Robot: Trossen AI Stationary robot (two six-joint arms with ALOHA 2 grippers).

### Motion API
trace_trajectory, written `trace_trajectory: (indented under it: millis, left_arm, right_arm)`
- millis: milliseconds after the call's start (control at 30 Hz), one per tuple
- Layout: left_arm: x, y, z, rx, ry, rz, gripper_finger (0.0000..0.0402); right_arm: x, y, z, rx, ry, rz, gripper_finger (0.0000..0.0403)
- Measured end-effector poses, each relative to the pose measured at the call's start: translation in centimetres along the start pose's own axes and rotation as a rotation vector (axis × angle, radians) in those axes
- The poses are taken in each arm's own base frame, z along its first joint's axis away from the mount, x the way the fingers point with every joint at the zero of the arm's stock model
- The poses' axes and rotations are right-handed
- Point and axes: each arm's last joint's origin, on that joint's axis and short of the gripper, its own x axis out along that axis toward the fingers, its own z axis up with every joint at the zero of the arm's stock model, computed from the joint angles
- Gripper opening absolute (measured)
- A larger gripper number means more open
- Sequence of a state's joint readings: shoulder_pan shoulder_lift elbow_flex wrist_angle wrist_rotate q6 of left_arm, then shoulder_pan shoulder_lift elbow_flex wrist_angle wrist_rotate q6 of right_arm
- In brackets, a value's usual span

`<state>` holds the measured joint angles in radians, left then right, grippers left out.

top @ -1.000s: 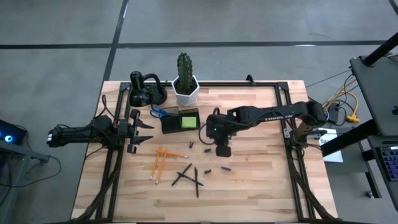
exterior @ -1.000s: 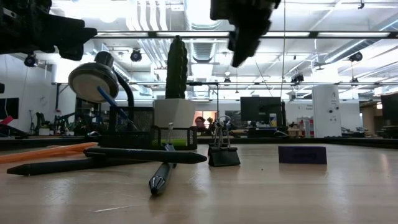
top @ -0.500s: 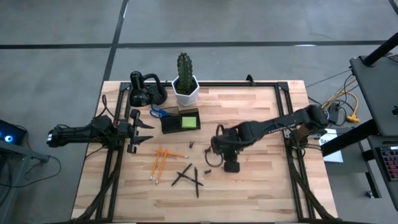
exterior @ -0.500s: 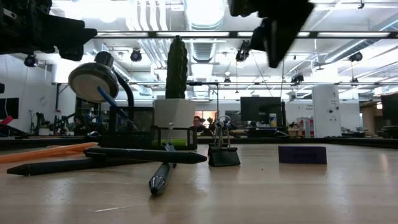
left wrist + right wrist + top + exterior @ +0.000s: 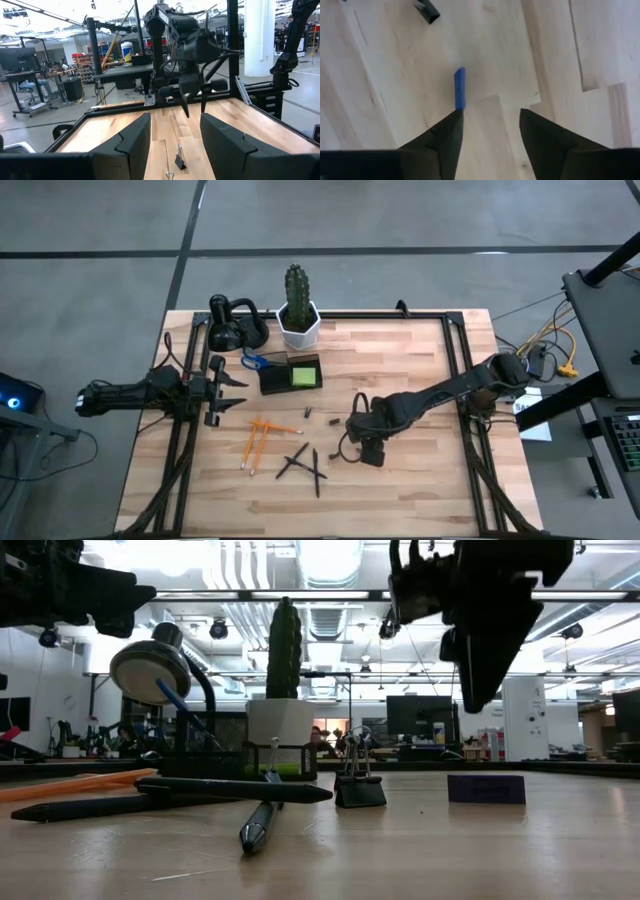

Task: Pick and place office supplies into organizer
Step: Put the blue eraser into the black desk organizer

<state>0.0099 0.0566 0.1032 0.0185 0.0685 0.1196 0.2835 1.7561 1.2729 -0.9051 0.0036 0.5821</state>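
Now | right claw point(image 5: 487, 127) hovering, fingers apart, over small purple piece point(image 5: 459, 88) on bench point(image 5: 420, 380) | judging it light, stiff; gripping across thin sides | left claw point(image 5: 232, 389) waiting, fingers apart.

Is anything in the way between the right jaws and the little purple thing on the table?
Nothing visible is. The right gripper hangs over the wood with its jaws open, and the little purple piece lies on bare table just ahead of them. A black binder clip sits farther off, beyond it, not in between.
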Motion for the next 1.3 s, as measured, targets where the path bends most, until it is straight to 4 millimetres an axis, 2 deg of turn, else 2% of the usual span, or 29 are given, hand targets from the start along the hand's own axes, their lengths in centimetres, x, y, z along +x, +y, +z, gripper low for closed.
trace_trajectory:
  millis: [200, 533, 900, 1300]
  left_arm:
    - [0.0, 0.0, 0.0, 0.027, 0.0, 0.0, 0.0157]
    - [0.0, 0.0, 0.0, 0.026, -0.004, 0.001, 0.0157]
    - [0.2, -0.1, -1.0, 0.016, 0.011, -0.001, 0.0157]
    - [0.3, -0.1, -0.7, -0.058, -0.094, 0.009, 0.0157]
  right_arm:
    - [0.6, 0.1, 0.0, 0.002, -0.03, 0.02, 0.0197]
    - [0.8, 1.1, 0.1, -0.029, -0.089, 0.066, 0.0198]
    - [3.2, 1.4, 0.2, -0.036, -0.054, 0.003, 0.0199]
    - [3.7, 2.9, -1.4, -0.096, -0.058, -0.038, 0.0199]
